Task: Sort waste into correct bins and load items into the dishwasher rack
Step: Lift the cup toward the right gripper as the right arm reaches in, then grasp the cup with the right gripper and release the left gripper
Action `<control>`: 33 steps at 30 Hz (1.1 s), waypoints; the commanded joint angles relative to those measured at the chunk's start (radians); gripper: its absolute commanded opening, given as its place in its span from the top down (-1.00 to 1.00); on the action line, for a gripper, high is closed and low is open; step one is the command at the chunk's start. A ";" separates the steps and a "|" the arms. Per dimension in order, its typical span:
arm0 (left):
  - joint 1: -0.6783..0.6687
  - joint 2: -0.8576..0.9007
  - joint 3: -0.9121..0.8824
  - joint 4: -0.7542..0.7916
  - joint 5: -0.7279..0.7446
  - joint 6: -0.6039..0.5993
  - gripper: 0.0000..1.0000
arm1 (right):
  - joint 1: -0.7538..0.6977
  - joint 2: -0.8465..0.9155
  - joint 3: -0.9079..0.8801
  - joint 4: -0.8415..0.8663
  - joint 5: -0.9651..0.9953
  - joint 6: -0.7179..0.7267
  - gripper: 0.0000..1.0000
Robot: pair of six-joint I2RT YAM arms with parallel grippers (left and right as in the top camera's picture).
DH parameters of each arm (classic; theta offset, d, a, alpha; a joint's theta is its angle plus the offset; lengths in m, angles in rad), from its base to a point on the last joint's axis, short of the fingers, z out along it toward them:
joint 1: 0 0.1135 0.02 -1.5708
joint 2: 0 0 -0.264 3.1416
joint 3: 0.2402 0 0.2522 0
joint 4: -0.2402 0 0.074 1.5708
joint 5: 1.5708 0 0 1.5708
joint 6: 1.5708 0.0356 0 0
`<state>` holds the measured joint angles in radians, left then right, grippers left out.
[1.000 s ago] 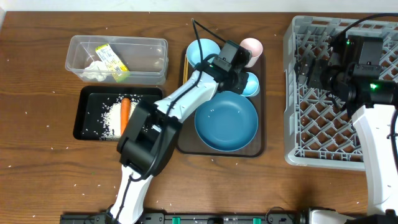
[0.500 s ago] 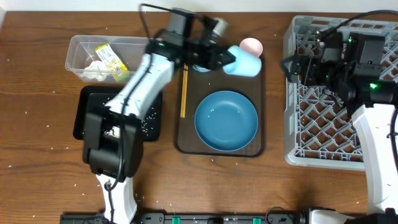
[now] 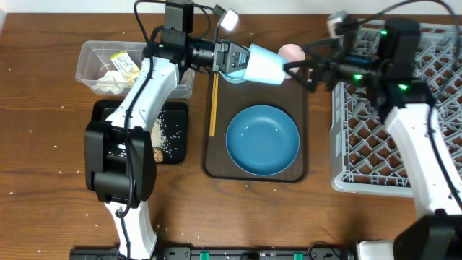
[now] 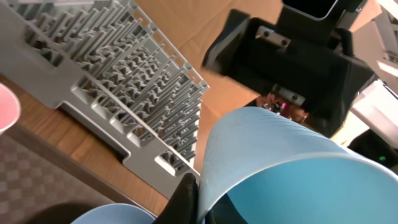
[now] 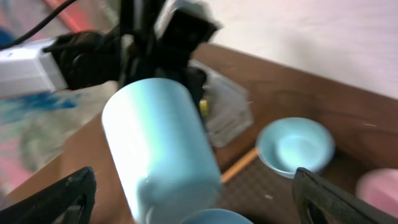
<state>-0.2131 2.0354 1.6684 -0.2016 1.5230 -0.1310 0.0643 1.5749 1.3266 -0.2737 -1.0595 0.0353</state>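
My left gripper [image 3: 242, 61] is shut on the rim of the light-blue cup [image 3: 264, 65] and holds it sideways above the brown tray; the cup fills the lower right of the left wrist view [image 4: 280, 162]. My right gripper [image 3: 304, 70] is open, its fingers just right of the cup's base, which shows in the right wrist view [image 5: 161, 149]. The pink cup [image 3: 291, 51], large blue dish [image 3: 263, 140] and chopsticks [image 3: 214, 105] are on the tray. The small light-blue bowl [image 5: 295, 144] sits behind. The grey rack [image 3: 375, 137] stands at the right.
The clear tub [image 3: 141, 50] holds the yellow-green wrapper [image 3: 126, 66] and white tissue [image 3: 108, 81]. The black tray [image 3: 173, 108] holds rice and a brownish scrap [image 3: 157, 154]; my left arm covers most of it. The dark brown serving tray [image 3: 216, 165] lies in the middle.
My left gripper lifted the light-blue cup off the tray and turned it toward the right. My right arm swung from over the rack to the left, up to the cup.
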 commanded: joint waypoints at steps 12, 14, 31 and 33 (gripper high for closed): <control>0.000 -0.003 0.005 0.031 0.048 0.002 0.88 | 0.061 0.105 0.005 0.032 -0.078 0.046 -0.50; 0.000 -0.003 0.005 0.032 0.047 0.002 0.88 | 0.066 0.105 0.005 0.033 -0.078 0.046 -0.43; 0.000 -0.002 0.005 0.032 0.034 0.003 0.88 | 0.120 0.105 0.005 0.076 -0.122 0.046 0.14; 0.000 -0.003 0.005 0.032 0.021 0.003 0.87 | 0.117 0.105 0.005 0.076 -0.122 0.046 0.15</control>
<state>-0.1959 2.0354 1.6684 -0.1745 1.5539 -0.1310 0.1520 1.6623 1.3266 -0.2020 -1.1675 0.0853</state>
